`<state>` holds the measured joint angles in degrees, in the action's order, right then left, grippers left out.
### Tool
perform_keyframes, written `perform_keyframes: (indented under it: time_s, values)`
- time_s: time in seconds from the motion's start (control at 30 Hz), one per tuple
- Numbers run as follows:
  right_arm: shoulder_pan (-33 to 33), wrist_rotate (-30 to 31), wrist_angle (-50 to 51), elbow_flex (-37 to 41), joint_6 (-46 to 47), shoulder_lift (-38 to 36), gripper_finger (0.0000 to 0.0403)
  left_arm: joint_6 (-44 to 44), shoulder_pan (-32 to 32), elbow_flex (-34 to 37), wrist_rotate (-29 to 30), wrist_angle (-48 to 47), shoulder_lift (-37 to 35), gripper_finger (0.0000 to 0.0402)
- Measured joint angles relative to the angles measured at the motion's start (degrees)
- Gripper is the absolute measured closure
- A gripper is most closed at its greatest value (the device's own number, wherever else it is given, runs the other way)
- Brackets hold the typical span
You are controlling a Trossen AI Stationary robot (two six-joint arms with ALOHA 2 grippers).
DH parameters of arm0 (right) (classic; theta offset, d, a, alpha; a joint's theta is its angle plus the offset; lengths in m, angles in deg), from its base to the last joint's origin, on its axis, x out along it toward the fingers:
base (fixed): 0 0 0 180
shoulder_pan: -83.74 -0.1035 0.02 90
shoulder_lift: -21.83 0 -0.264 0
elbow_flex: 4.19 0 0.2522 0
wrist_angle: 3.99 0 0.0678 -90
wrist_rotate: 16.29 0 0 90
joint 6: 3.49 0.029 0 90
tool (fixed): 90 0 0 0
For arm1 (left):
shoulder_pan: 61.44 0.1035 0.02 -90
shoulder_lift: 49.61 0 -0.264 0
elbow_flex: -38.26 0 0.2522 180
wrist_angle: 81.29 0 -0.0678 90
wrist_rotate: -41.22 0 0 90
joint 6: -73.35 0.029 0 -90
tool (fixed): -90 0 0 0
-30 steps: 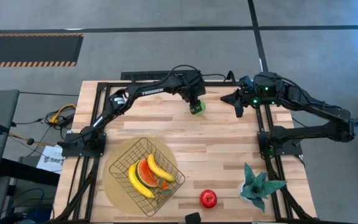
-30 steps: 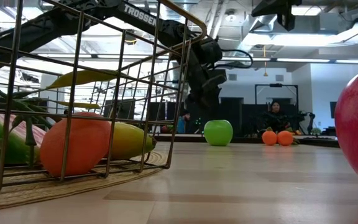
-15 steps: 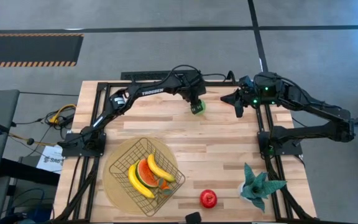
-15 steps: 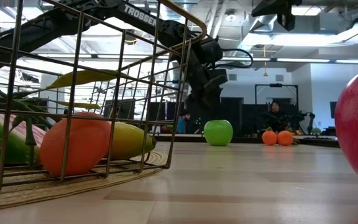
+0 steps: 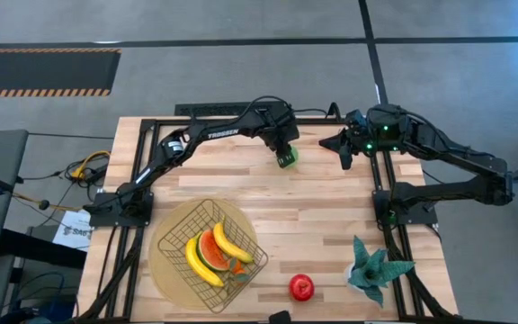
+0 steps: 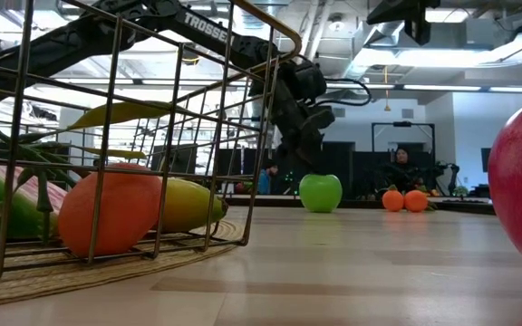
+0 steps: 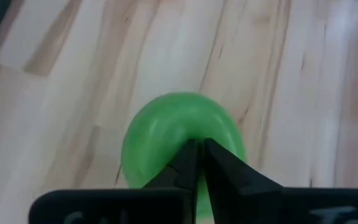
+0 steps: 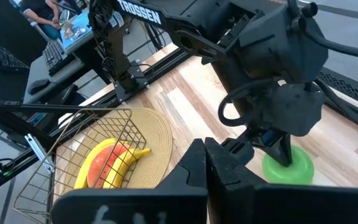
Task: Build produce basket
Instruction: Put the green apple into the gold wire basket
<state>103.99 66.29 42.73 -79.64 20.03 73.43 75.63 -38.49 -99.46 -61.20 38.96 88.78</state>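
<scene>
The green apple [image 5: 288,158] stands on the wood near the table's far edge, and my left gripper [image 7: 197,148] is on it from above, shut on its top. The dark wire basket [image 5: 241,219] sits on a round tan mat near the near-left corner. It holds two yellow bananas [image 5: 230,244], the red-orange wedge slice [image 5: 207,248] and an orange fruit [image 6: 109,220]. The shiny red fruit [image 5: 301,287] lies near the near edge. Two small oranges [image 6: 403,200] lie far back in the low view. My right gripper [image 8: 204,150] hovers shut above the far right part of the table. My left gripper points down onto the top middle of the green apple [image 7: 178,127], its fingertips [image 7: 219,155] closed together at the dimple there. The fingers hide what lies between them. The apple stands upright with its underside [image 6: 320,209] on the table.
A teal spiky plant [image 5: 376,268] stands at the near right corner. Dark frame rails [image 5: 387,193] run along both sides of the table. Bare wood lies between the apple and the basket. A person [image 6: 401,165] sits in the room beyond the far edge.
My left arm has shifted a little down and toward the table's near side, staying on the apple, and the apple has moved slightly with it.
</scene>
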Motion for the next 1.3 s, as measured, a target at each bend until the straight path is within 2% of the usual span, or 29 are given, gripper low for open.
perform_keyframes:
  time_s: [0.37,0.6,0.77,0.87,1.1,1.3]
  values:
    - [0.0,0.0,0.03,0.0,0.03,0.0,0.0399,2.09,-0.25,-2.01,3.45,-1.04,0.36,0.0401]
    - [0.02,0.0,0.03,0.0,0.03,-0.01,0.04,2.82,-0.91,-10.23,4.11,-8.3,0.65,0.0401]
    - [0.02,0.0,0.06,0.0,-0.01,0.01,0.04,1.88,-1.58,-9.91,2.76,-9.05,-3.17,0.0401]
    - [0.03,0.0,0.04,0.0,-0.04,0.0,0.04,1.9,-1.96,-11.06,2.36,-14.84,-6.15,0.0401]
    - [1.28,0.0,0.01,-0.02,-1.15,-0.79,0.04,2.42,-4.97,-10.74,6.57,-28.97,-13.57,0.0401]
    - [1.27,0.0,0.13,-0.02,-1.59,-0.77,0.04,-2.48,-9.06,-10.73,13.75,-43.88,-19.24,0.0401]
